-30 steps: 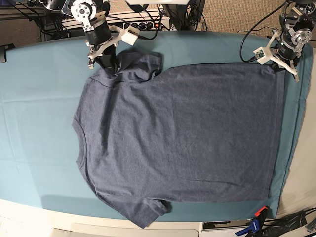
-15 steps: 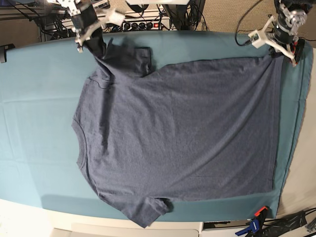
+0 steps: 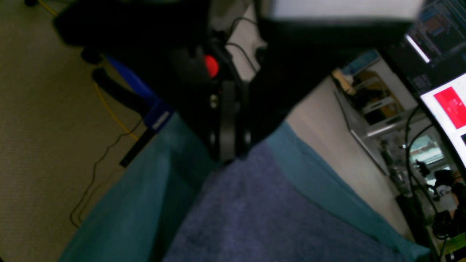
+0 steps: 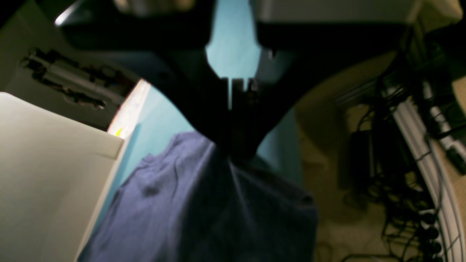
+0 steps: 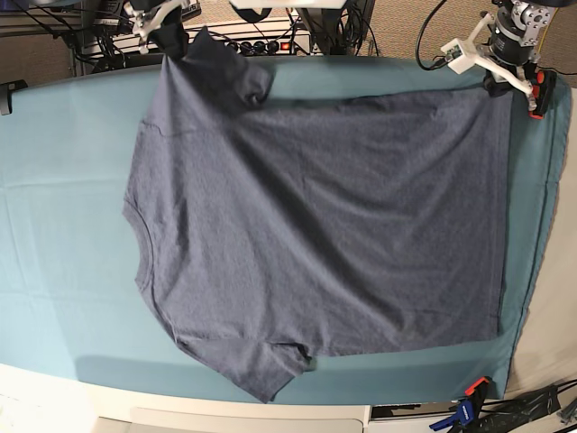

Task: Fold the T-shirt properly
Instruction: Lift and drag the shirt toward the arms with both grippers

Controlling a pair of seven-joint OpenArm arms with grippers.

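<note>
The slate blue-grey T-shirt (image 5: 315,225) lies spread on the teal table cloth (image 5: 63,225), collar to the left and hem to the right, with its far edge lifted. My right gripper (image 5: 171,41), at the base view's top left, is shut on the far shoulder by the sleeve; the right wrist view shows the cloth (image 4: 218,218) hanging from the closed gripper (image 4: 236,153). My left gripper (image 5: 499,87), at the top right, is shut on the far hem corner. In the left wrist view the fabric (image 3: 255,218) runs straight out of that closed gripper (image 3: 227,156).
A blue and orange clamp (image 5: 469,406) grips the table's near right corner. A power strip (image 5: 270,45) and cables lie behind the far edge. A lit monitor (image 3: 447,102) stands off to the side, and a white panel (image 4: 43,163) borders the table.
Both grippers have risen and moved toward the table's far edge, each still holding the shirt. The far edge has come up off the cloth and the shirt is pulled that way.
</note>
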